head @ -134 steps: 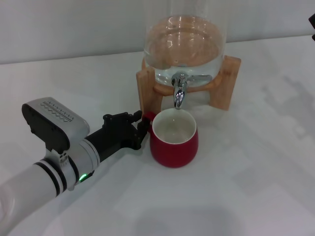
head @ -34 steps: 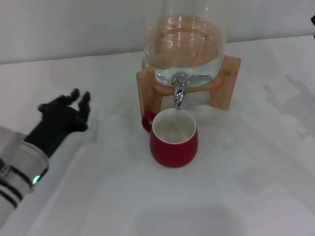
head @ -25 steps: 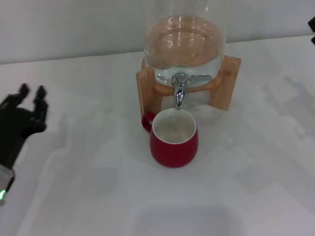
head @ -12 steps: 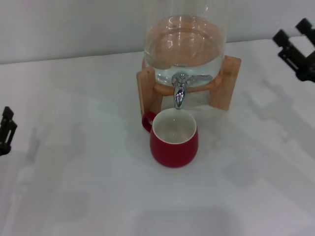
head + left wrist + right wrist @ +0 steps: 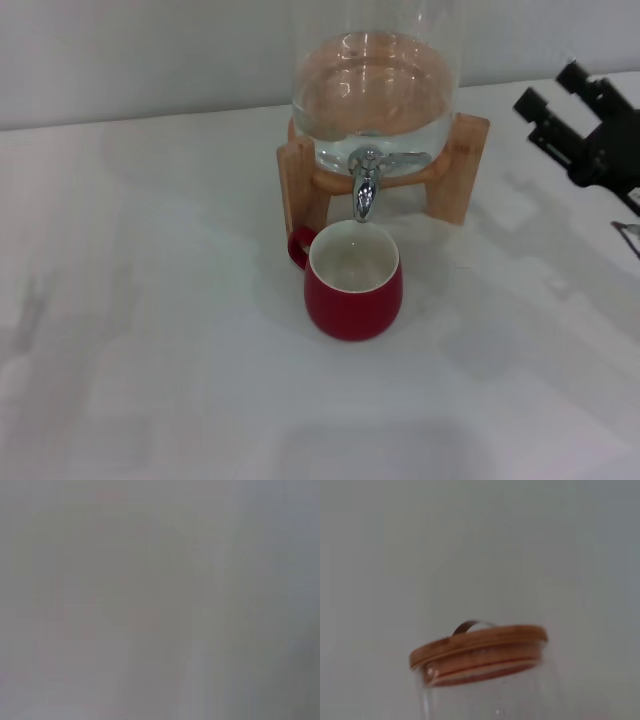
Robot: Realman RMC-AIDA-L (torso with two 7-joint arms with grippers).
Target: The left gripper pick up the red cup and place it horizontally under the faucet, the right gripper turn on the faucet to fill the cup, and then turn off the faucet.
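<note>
The squat dark-red ceramic cup (image 5: pixel 353 284) stands upright on the white table (image 5: pixel 180 380), directly below the faucet and apart from it. Open table surface surrounds the cup on its near, left and right sides. Its cream-white interior looks empty, though a thin film of water could not be ruled out. Its loop handle points left, near the wooden stand (image 5: pixel 300 185).

The chrome faucet (image 5: pixel 365 186) projects from the clear glass dispenser (image 5: pixel 376 90), which holds water in its lower part.

The black long-jawed right gripper (image 5: pixel 561 103) hangs right of the dispenser, clear of it, jaws parted and holding nothing.

The right wrist view shows the dispenser's wooden lid (image 5: pixel 479 650).
</note>
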